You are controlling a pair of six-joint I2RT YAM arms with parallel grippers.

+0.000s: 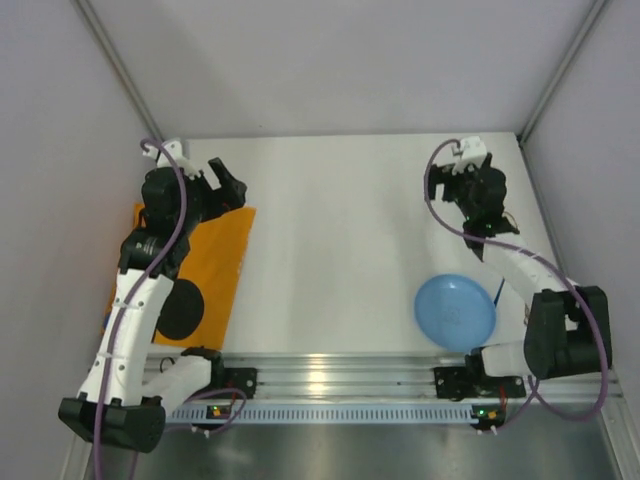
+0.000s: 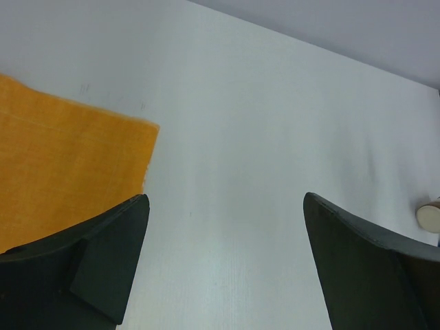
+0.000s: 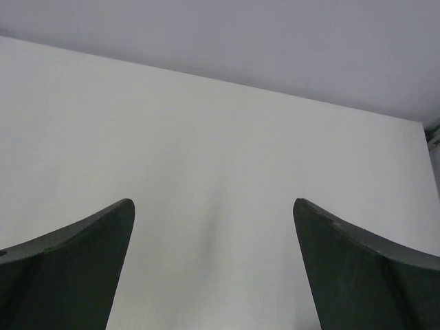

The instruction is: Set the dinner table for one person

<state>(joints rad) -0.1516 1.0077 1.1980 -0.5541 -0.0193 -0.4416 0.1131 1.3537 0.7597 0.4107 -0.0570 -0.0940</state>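
Note:
The dinner table is a large plain white top. An orange placemat with a black Mickey shape lies at its left, partly under my left arm. A blue plate lies at the front right, beside my right arm. My left gripper is open and empty, above the placemat's far right corner. In the left wrist view the left gripper has only bare table between its jaws. My right gripper is open and empty at the far right, over bare table, with its jaws wide apart.
A small pale round object shows at the right edge of the left wrist view. A thin blue item lies partly under my right arm, next to the plate. Grey walls enclose the table on three sides. A metal rail runs along the near edge.

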